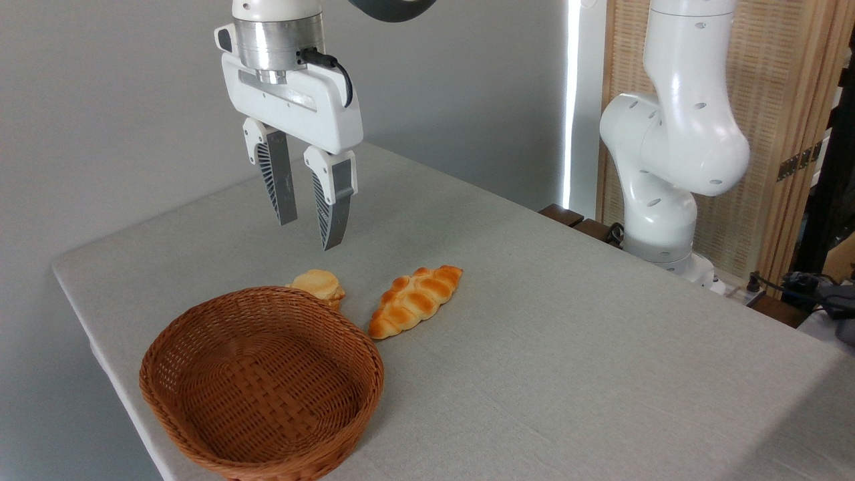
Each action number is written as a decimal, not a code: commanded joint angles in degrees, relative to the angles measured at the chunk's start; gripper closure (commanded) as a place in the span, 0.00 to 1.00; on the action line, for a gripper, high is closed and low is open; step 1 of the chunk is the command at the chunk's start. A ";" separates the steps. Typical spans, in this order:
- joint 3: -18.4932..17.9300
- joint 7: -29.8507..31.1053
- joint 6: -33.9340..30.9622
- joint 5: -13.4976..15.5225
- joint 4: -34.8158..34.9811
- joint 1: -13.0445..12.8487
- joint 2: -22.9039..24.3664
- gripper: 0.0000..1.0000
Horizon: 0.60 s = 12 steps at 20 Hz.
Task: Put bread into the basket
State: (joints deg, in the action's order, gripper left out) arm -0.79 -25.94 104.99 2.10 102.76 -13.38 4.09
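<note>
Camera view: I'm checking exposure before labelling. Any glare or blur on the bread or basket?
Fixed camera: bread and basket are sharp and evenly lit; the only blown-out area is a bright strip beside the wall; the gripper is crisp.

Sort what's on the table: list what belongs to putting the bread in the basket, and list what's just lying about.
Belongs to the job:
- bun, on the table behind the basket
- basket, nothing in it
- gripper, open, above the bun

Lying about:
- braided loaf, right of the bun
</note>
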 commanded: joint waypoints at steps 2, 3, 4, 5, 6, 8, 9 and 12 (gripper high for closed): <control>0.26 1.42 -1.02 -1.05 0.07 -0.15 0.65 0.00; 0.35 1.50 -1.02 -1.05 0.07 -0.24 0.56 0.00; 0.44 1.50 -1.02 -0.96 0.07 -0.24 0.39 0.00; 1.65 1.76 -1.02 -0.78 0.07 -0.24 0.13 0.00; 2.10 2.03 -1.02 -0.87 0.16 -0.24 0.12 0.00; 2.55 2.82 -0.84 -0.61 0.59 -0.41 0.04 0.00; 2.55 2.82 -0.67 -0.61 0.77 -0.68 0.04 0.00; 2.55 2.91 -0.14 -0.61 2.18 -2.17 0.12 0.00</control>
State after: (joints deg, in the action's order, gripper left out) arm 1.89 -24.17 104.86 2.10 103.31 -14.00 3.68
